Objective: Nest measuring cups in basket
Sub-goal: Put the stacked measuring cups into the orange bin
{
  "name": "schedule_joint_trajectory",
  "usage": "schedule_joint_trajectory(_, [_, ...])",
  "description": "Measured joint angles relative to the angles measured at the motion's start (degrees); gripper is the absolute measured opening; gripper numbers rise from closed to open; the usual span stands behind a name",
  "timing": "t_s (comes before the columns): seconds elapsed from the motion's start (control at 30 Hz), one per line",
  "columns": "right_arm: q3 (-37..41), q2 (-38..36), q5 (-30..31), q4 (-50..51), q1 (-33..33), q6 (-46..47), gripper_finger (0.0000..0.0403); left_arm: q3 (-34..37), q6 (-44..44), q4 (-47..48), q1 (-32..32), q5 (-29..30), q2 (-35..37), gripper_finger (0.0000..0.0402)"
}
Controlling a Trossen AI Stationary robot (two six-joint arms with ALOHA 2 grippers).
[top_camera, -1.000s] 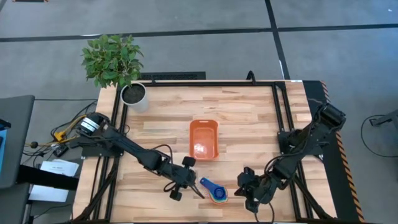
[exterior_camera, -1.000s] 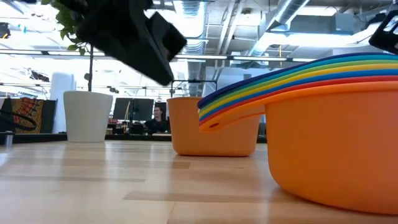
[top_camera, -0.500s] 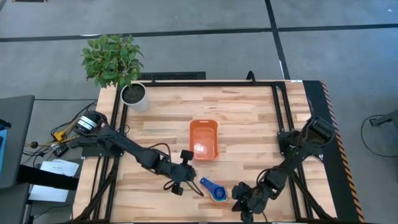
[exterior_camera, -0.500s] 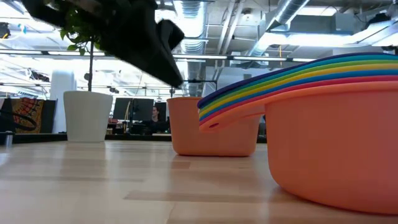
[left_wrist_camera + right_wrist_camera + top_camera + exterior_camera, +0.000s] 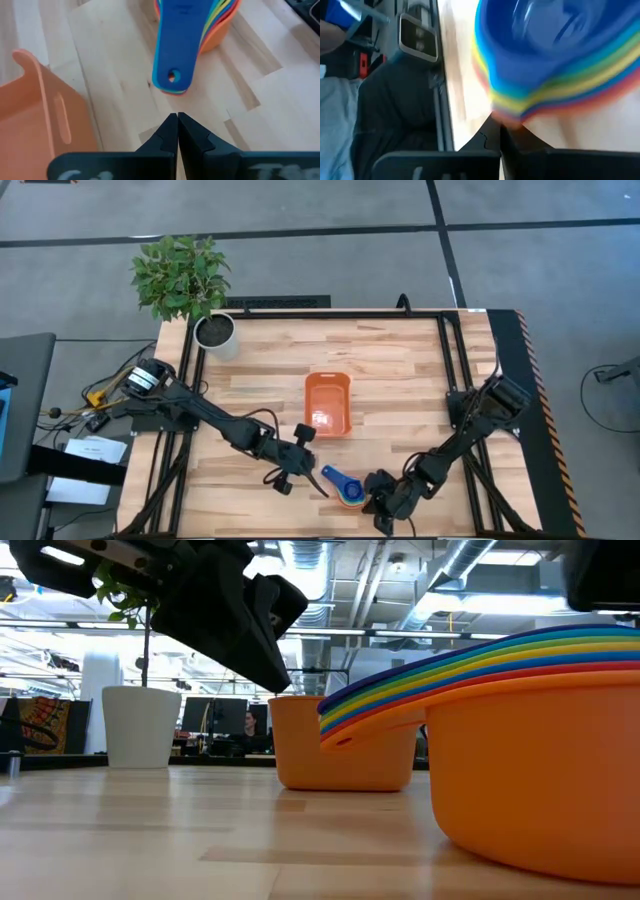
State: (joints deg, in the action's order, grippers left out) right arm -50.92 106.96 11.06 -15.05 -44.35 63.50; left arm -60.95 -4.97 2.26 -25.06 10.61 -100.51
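Pale wooden table [image 5: 400,380] with a matt grain; smooth, slightly glossy plastic measuring cups [image 5: 349,490] and basket [image 5: 328,403].

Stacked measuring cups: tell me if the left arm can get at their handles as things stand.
Probably yes. The left gripper, fingers shut, points at the measuring cups handle end with only bare table between. The basket sits off to one side, and the right gripper is at the stack's opposite side.

White plant pot [image 5: 216,333] at table's [image 5: 400,370] far-left corner; person [image 5: 250,730] behind.
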Motion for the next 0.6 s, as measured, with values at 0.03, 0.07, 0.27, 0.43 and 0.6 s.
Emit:
schedule_joint_trajectory(0.03, [0.0, 0.0, 0.6, -0.1, 0.3, -0.5, 0.0012, 0.0, 0.0, -0.1, 0.0, -0.1, 0.0, 0.0000])
schedule_joint_trajectory(0.07, [0.0, 0.0, 1.0, -0.1, 0.4, -0.8, 0.0009, 0.0, -0.2, -0.2, 0.0, -0.1, 0.0, 0.0000])
schedule_joint_trajectory(0.27, [0.0, 0.0, 1.5, 1.0, 1.5, -1.4, 0.0008, 0.0, -0.2, -0.3, 0.0, -1.4, 0.0, 0.0000])
schedule_joint_trajectory(0.43, [0.0, 0.0, 2.4, 3.2, 1.6, -1.5, 0.0014, 0.0, -0.1, -0.5, 0.0, -1.4, 0.0, 0.0000])
schedule_joint_trajectory(0.6, [0.0, 0.0, 2.7, 4.7, 1.9, -1.6, 0.0005, 0.0, 0.2, -0.9, 0.0, -1.4, 0.0, 0.0000])
